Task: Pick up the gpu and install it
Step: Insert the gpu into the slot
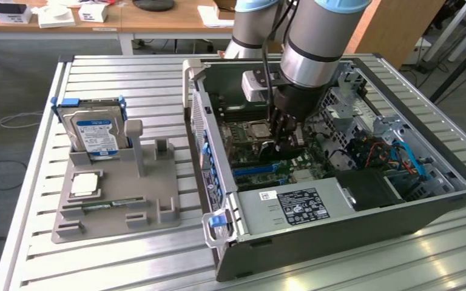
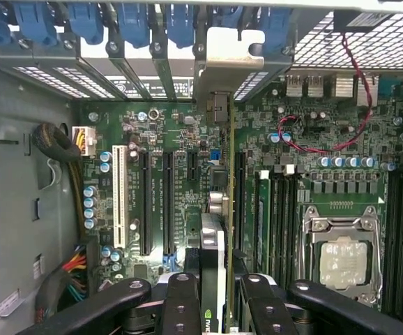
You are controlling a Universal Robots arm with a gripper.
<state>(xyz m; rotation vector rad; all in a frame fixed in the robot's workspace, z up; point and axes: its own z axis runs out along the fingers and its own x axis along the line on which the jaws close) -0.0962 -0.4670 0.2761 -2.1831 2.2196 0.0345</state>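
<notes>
The gpu (image 2: 213,241) stands edge-on between my gripper's black fingers (image 2: 180,296), seen as a thin board with a black cooler face. Its silver end bracket (image 2: 233,52) lies against the case's rear slot openings. My gripper (image 2: 219,296) is shut on the card's upper edge. The card sits over the motherboard's expansion slots (image 2: 146,202); whether its edge is down in a slot is hidden. In the exterior view, my gripper (image 1: 286,142) reaches down inside the open computer case (image 1: 338,236), above the motherboard (image 1: 257,163).
Beside the card are the CPU socket (image 2: 344,262) and loose red wires (image 2: 306,139). The power supply (image 1: 298,206) fills the case's near end. At the exterior view's left, a grey fixture (image 1: 116,194) holds a hard drive (image 1: 95,130), a processor (image 1: 85,183) and a memory stick (image 1: 107,206).
</notes>
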